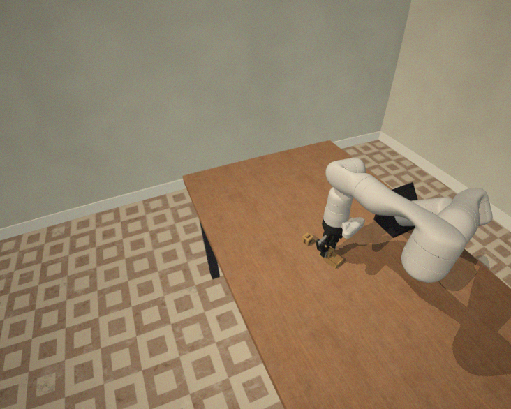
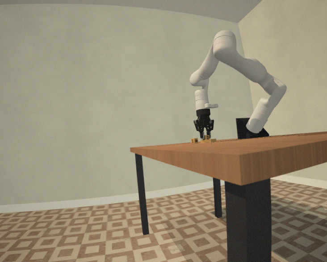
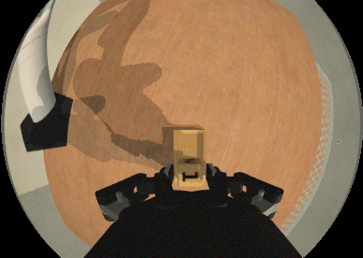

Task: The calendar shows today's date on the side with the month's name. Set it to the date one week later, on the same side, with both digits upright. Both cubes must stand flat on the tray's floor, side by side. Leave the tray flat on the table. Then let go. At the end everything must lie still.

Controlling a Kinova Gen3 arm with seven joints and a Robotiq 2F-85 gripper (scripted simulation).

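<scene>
A yellow calendar tray (image 1: 334, 262) (image 2: 212, 140) (image 3: 188, 144) lies on the table. One yellow cube (image 3: 191, 173) stands at one end of it, a dark 1 on its top face; a side digit in the exterior view is partly hidden by a finger. The rest of the tray is bare. The other yellow cube (image 1: 307, 239) (image 2: 194, 140) rests on the table beside the tray, with a 1 on one side face. My gripper (image 2: 205, 137) (image 3: 189, 170) points down, open part-way, fingers on either side of the tray's cube. Whether they touch it cannot be seen. The month's name cannot be read.
The wooden table (image 1: 264, 197) (image 2: 214, 147) carries the tray and loose cube. The arm's black mount (image 1: 394, 224) (image 2: 241, 128) (image 3: 47, 127) stands at the far edge. The arm's shadow (image 3: 133, 93) falls beside the tray.
</scene>
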